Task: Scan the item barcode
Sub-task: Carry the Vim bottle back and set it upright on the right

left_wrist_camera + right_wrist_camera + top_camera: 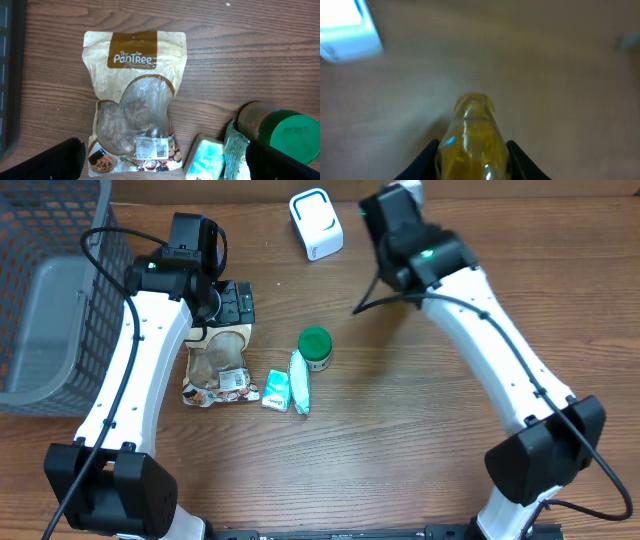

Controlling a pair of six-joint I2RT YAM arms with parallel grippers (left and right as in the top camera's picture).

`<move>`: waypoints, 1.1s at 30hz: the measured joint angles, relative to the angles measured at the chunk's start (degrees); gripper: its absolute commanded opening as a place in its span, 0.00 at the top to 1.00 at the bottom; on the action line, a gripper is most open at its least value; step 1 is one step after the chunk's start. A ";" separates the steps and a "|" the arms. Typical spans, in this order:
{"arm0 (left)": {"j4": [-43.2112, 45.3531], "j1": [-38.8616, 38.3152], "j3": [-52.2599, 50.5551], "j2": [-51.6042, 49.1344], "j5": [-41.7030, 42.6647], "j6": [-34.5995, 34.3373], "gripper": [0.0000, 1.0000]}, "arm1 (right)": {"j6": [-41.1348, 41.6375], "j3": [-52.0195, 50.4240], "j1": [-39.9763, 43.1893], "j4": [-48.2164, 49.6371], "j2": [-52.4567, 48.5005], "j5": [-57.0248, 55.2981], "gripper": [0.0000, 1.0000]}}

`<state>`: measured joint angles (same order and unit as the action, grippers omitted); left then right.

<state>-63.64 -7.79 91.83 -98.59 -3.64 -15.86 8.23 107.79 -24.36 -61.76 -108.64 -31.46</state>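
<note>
In the right wrist view my right gripper (473,156) is shut on a clear bottle of yellow liquid (472,132), one finger on each side of it. The bottle hangs above the table, and the white barcode scanner (346,29) lies ahead of it to the upper left. From overhead, the scanner (316,223) stands at the back, just left of the right gripper (392,208); the bottle is hidden under the arm. My left gripper (162,165) is open and hovers over a Pantree snack pouch (135,100) with a white barcode label (152,147).
A green-lidded jar (316,348), a long wipe packet (299,383) and a small teal packet (276,389) lie beside the pouch (217,370). A grey mesh basket (50,290) fills the far left. A cable trails from the right arm.
</note>
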 measured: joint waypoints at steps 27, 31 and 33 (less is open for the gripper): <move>-0.02 0.00 0.00 0.00 0.00 -0.02 0.00 | 12.57 -14.88 21.62 -6.60 -0.50 22.49 0.82; 0.00 0.00 0.00 0.00 0.00 -0.02 0.00 | 12.59 -16.04 21.73 -6.49 -0.50 22.49 0.74; -0.02 0.00 0.00 0.00 0.00 -0.02 0.00 | 12.57 -16.09 21.73 -6.36 -0.50 22.51 0.58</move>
<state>-63.66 -7.79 91.83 -98.59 -3.64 -15.88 20.80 91.70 -2.63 -68.12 -109.14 -8.95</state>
